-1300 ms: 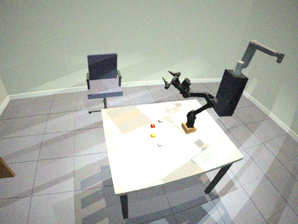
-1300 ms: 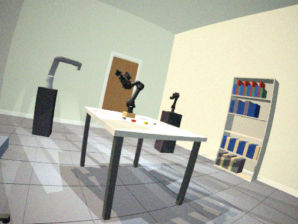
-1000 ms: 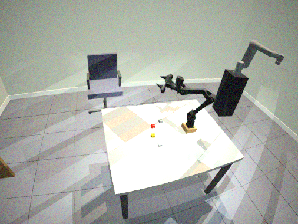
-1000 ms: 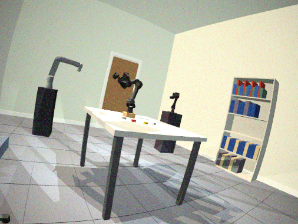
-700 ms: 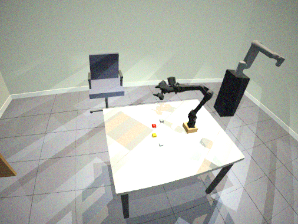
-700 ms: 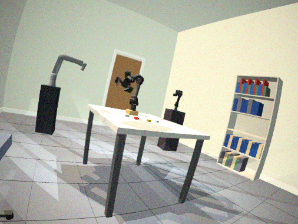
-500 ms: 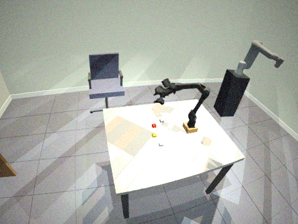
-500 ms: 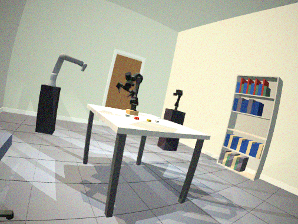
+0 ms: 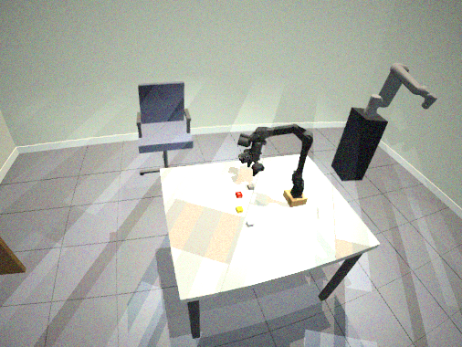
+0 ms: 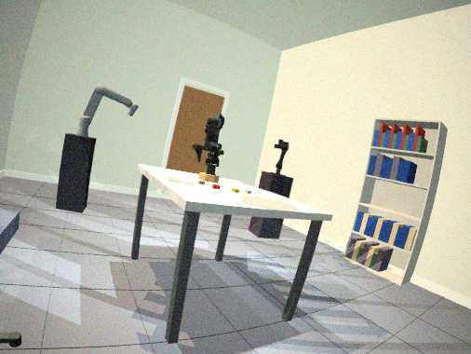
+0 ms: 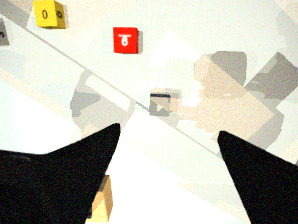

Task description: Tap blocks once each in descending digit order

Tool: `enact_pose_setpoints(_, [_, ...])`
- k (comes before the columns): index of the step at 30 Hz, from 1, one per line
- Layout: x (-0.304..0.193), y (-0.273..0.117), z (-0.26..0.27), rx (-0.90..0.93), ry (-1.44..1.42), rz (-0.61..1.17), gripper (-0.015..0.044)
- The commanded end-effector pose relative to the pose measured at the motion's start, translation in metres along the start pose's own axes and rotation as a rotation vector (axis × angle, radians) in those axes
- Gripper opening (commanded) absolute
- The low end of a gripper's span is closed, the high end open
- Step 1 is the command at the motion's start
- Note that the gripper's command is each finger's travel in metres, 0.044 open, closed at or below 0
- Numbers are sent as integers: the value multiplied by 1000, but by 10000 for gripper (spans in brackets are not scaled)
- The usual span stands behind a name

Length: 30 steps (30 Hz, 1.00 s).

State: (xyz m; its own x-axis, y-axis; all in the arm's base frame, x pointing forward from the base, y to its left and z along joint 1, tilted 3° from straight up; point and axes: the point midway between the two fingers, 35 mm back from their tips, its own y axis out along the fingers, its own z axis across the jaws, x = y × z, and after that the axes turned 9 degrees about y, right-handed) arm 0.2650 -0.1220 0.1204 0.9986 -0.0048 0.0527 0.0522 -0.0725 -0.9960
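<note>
"Wrist view: which numbers can you read?"

"The yellow block (image 9: 239, 209) (image 10: 235, 190) (image 11: 49, 14) says 0. The red block (image 9: 238, 194) (image 10: 216, 186) (image 11: 125, 40) could be 6 or 9. One gray block (image 9: 250, 224) (image 10: 248, 191) (image 11: 3, 32) is cut off, and the other gray one (image 9: 250, 186) (image 10: 201, 183) (image 11: 160, 105) is too blurry."

"And the claw (image 9: 251, 162) (image 10: 205, 156) (image 11: 168, 131)?"

"Open, black and pointy, above the shiny white table (image 9: 283, 247) (image 10: 258, 211) (image 11: 150, 150). All four boxy blocks sit on the table, apart."

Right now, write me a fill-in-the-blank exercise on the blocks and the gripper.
1. The yellow block shows the digit ____.
2. The block with the white printed mark, beside the yellow one, is ____.
3. The gripper has its fingers ____.
4. The arm's base stands on a block-like mount atop the ____.

Missing words: 0; red; open; table.
</note>
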Motion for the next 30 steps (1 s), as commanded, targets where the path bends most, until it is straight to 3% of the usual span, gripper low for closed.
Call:
enact_pose_setpoints(1, [-5, -1, 2, 6, -2, 50, 400])
enact_pose_setpoints(20, [-3, -1, 4, 6, -2, 50, 400])
enact_pose_setpoints(30, [48, -3, 134, 5, -5, 36, 400])
